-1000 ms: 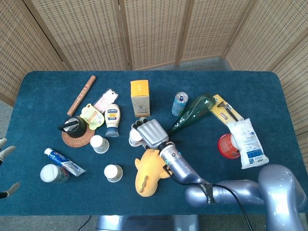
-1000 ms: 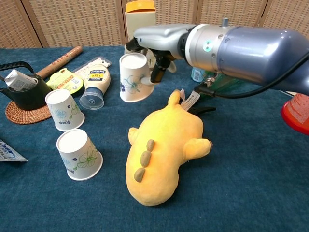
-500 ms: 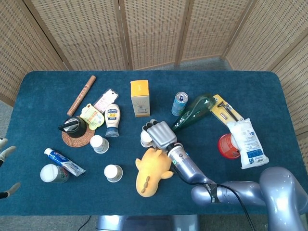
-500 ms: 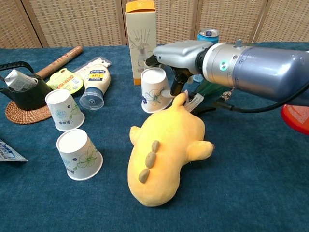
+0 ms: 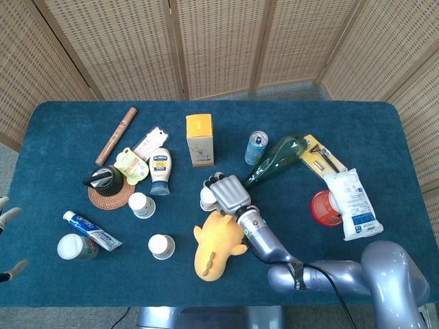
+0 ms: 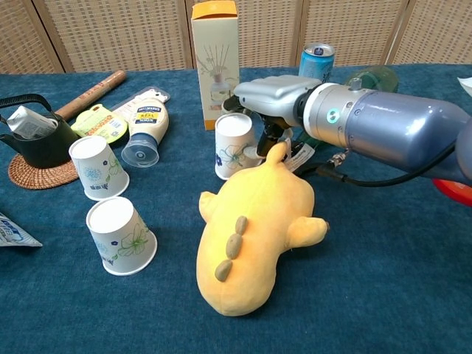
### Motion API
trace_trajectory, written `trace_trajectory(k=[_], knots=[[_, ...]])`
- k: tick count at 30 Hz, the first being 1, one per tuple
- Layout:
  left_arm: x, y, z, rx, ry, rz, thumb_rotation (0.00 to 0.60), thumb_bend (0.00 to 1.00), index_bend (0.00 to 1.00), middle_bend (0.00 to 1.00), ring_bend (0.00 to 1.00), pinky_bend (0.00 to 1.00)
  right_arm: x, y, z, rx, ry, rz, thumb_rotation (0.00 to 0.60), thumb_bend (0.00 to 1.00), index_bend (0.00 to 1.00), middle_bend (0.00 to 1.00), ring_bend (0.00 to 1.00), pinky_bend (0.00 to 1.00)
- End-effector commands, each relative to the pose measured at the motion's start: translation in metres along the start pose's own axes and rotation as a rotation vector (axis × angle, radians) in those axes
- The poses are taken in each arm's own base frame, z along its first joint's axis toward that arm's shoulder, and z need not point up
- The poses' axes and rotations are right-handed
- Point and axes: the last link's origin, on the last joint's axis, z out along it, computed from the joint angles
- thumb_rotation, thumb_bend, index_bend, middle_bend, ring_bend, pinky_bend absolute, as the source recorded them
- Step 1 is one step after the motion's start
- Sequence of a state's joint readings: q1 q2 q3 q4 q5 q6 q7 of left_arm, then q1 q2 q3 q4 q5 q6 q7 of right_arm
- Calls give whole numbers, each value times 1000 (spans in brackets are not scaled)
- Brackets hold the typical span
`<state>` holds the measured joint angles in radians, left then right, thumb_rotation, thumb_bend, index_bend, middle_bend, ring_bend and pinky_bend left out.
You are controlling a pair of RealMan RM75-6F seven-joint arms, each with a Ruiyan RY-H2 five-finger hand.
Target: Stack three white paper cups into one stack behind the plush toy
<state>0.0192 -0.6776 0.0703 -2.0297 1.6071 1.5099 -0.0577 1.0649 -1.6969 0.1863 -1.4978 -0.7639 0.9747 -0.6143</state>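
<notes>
From the head view, the right hand [image 5: 228, 193] is reaching over a white paper cup [image 5: 207, 199] near the middle of the blue table [image 5: 384, 130], its fingers wrapping around the cup's far side. The cup is standing upside down, just behind the head end of the yellow plush toy [image 5: 215, 243], which is lying toward the table's front edge. Two more white paper cups are sitting well to the left: one [image 5: 141, 205] beside a black teapot [image 5: 104, 181] on a woven coaster, the other [image 5: 162, 247] nearer the front edge, left of the toy. A toothpaste tube [image 5: 92, 231] and a round white container [image 5: 74, 247] are lying near the front left corner. Toward the back, a yellow box [image 5: 199, 139], a mayonnaise bottle [image 5: 160, 171], a drink can [image 5: 256, 147] and a green bottle [image 5: 276, 160] are spread out. At the picture's far left edge, pale fingertips of the left hand [image 5: 8, 218] are showing, spread apart and holding nothing.

From the chest view, the right hand [image 6: 274, 99] is gripping the upside-down cup [image 6: 234, 146] from behind, fingers curling down its far side. The cup's rim is resting on the table, touching or almost touching the plush toy's [image 6: 251, 228] pointed tip. The other two cups [image 6: 97, 167] [image 6: 121, 235] are also standing upside down at the left, one behind the other, apart from the toy.
</notes>
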Motion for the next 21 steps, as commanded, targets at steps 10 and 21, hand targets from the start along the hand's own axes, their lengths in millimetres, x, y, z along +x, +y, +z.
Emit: trace_trajectory(k=[10, 21], knots=[[1, 1, -2, -3, 5, -1, 600, 252, 114, 0, 0, 166, -1, 0, -4, 3, -5, 14, 600, 559, 160, 209, 128, 694], [1, 1, -1, -4, 5, 0, 600, 251, 114, 0, 0, 166, -4, -2, -11, 27, -36, -21, 600, 555, 123, 72, 37, 628]])
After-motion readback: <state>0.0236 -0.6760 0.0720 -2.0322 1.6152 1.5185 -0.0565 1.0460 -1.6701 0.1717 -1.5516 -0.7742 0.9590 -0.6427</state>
